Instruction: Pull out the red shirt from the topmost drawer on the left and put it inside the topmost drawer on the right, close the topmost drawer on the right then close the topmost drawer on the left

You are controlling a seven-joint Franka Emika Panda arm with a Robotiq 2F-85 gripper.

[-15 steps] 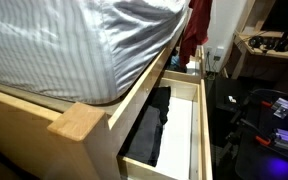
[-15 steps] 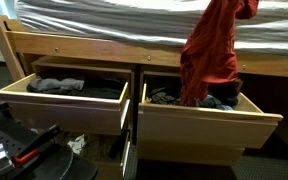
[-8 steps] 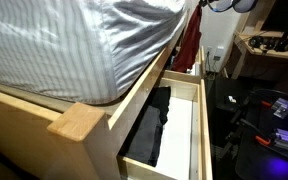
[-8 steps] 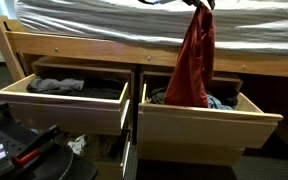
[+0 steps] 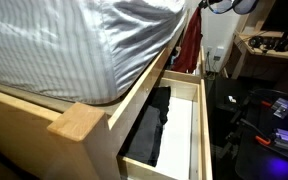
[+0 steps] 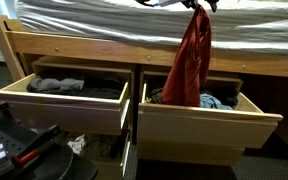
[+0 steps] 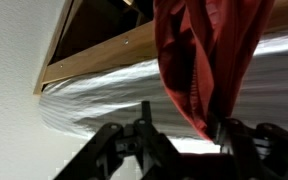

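The end effector (image 6: 198, 5) is releasing a bunched upper fold of the red shirt (image 6: 191, 60), which hangs limp above the open right-hand drawer (image 6: 209, 125), its hem down by the clothes (image 6: 216, 102) inside. Light, soft and floppy, it will likely swing and trail; a pinch on gathered cloth looks safest, with no fabric left draped over the drawer front.

**Red shirt dangles over open drawer**

The red shirt (image 6: 190, 60) hangs from the gripper (image 6: 197, 6) at the top edge, its hem reaching the clothes (image 6: 220, 102) in the open right-hand drawer (image 6: 209, 122). The neighbouring drawer (image 6: 54, 110) also stands open, holding dark garments (image 6: 59, 85).
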